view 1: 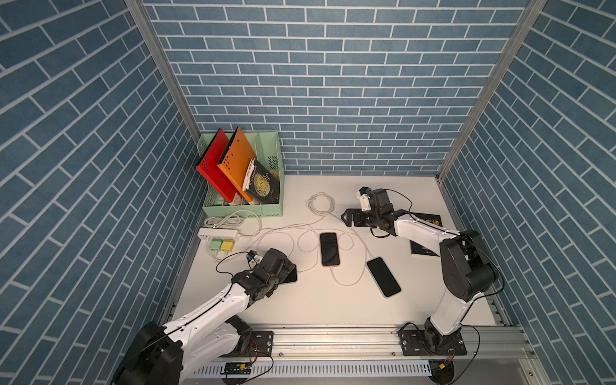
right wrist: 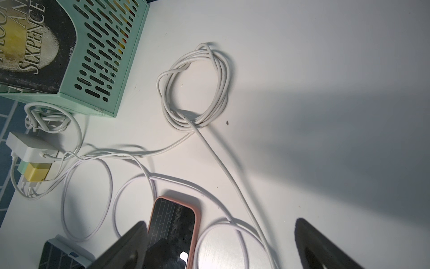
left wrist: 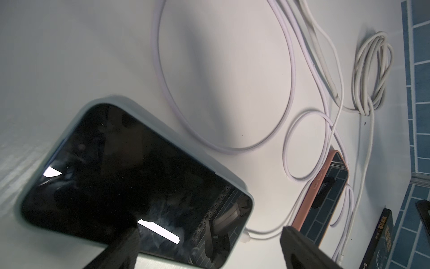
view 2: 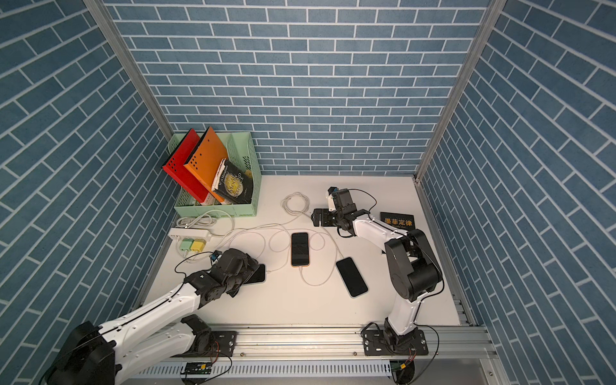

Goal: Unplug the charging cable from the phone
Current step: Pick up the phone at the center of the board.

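At about 8 o'clock on the white tabletop (view 1: 300,310), taking the back wall as 12, lies the black-screened phone in a pale blue-green case (left wrist: 130,177). It is face up beneath the left gripper (left wrist: 210,233). That gripper's jaws stand wide apart and grasp nothing. One finger hangs over the screen and the other over bare table past the phone's port end. Whether either touches anything I cannot tell. The right gripper (view 1: 350,217), at about 1 o'clock, is likewise spread wide and empty.

The phone looks rigid, flat and fairly weighty. Its glass is probably slick, and the rubbery-looking case should give a better hold for pinning it down. The thin white charging cable (left wrist: 263,235) is limp and light, so tugging the cord would likely drag the phone or strain the lead. The small white plug (left wrist: 246,238) is the stiff part to pinch.

The phone's long axis runs roughly from 9 to 3, with the port end towards 3 o'clock, so the plug should come out straight towards 3. The black phone in an orange case (view 1: 329,249) lies near the centre, apart from it.
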